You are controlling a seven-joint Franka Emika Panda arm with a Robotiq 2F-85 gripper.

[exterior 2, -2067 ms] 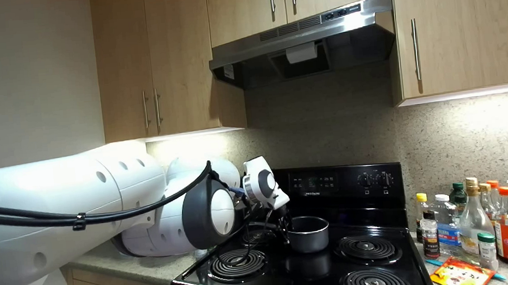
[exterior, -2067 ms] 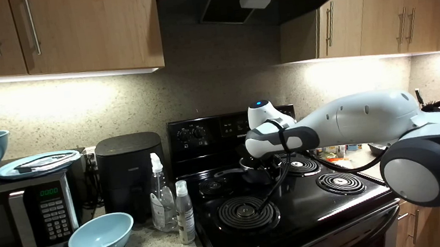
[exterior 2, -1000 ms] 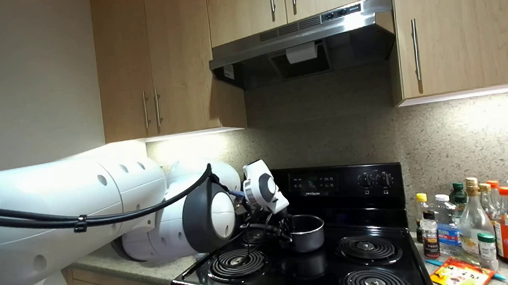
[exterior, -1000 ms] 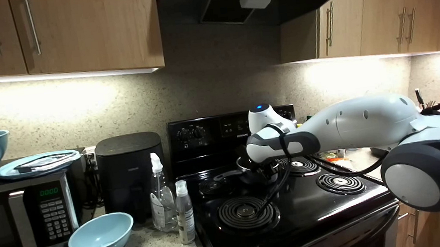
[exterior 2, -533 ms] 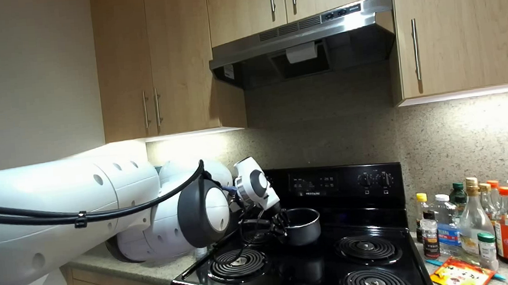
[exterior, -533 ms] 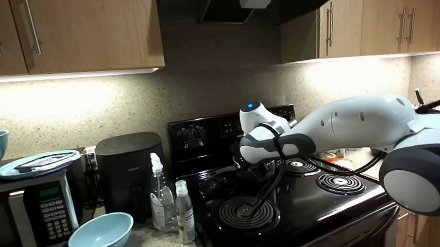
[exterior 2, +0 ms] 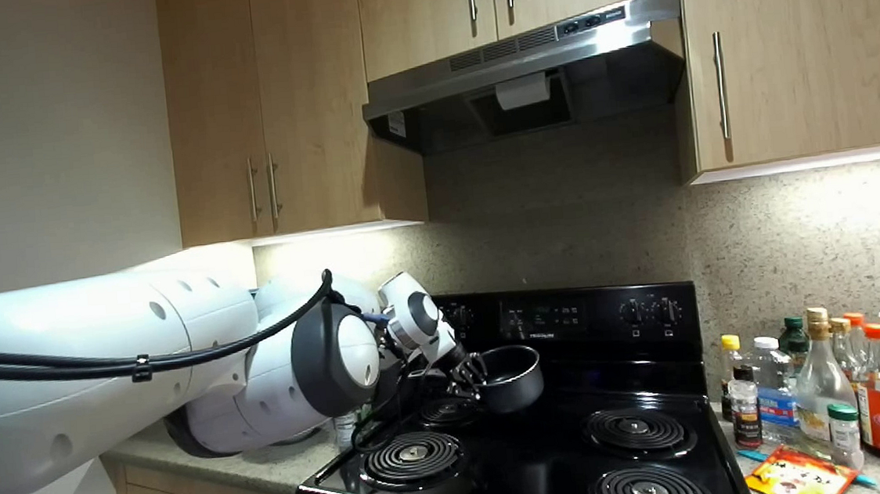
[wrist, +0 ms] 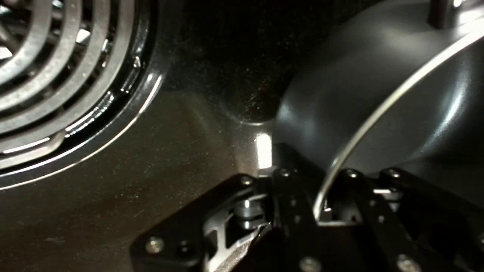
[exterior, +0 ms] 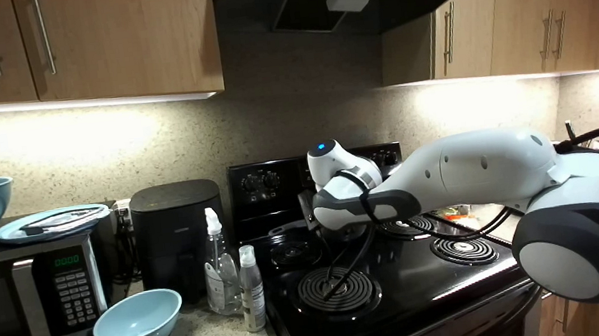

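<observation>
Pot [exterior 2: 516, 390] in gripper [exterior 2: 477, 377] — contact indistinct

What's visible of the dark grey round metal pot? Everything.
The dark grey round metal pot has a smooth satin wall, a thin silvery rim and a dark, partly visible interior. What looks like its long black handle points to picture left in an exterior view. It tilts, apparently held off the black, glossy, flat cooktop. The black metal two-fingered gripper clamps its wall, one finger inside, one outside.
</observation>
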